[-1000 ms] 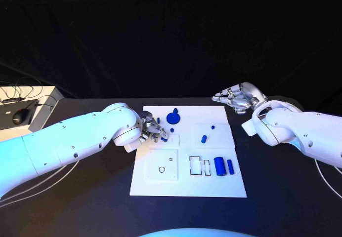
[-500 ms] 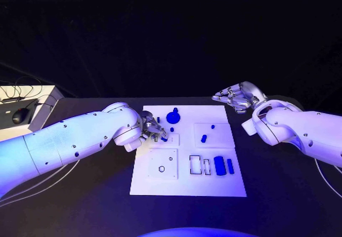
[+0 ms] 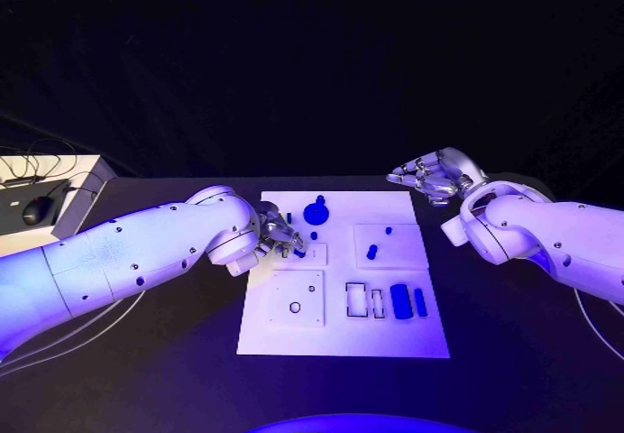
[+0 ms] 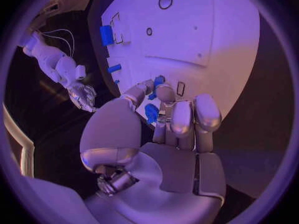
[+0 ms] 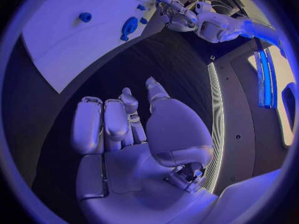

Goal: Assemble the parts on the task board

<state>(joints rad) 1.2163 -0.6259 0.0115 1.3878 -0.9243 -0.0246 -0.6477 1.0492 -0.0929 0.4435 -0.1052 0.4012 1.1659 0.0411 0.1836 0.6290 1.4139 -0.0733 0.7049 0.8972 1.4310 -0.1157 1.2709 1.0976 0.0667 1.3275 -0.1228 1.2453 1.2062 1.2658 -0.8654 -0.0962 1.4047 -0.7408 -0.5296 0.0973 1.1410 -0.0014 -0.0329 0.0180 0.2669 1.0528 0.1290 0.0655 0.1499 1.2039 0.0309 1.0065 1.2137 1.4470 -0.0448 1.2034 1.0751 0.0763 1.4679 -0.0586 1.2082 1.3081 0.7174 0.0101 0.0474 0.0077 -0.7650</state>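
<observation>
The white task board lies in the middle of the black table. My left hand rests over its left edge, fingers curled, and pinches a small blue part between thumb and fingers. Another small blue piece lies right at the fingertips. A round blue part with a knob stands just beyond the hand. A blue peg sits in the right square, and two blue cylinders lie near the board's right edge. My right hand hovers off the far right corner, fingers curled together, holding nothing.
A white box with a black mouse and cables sits at the table's far left. Black rectangular slots and a round hole mark the board's near half. Bare black table surrounds the board.
</observation>
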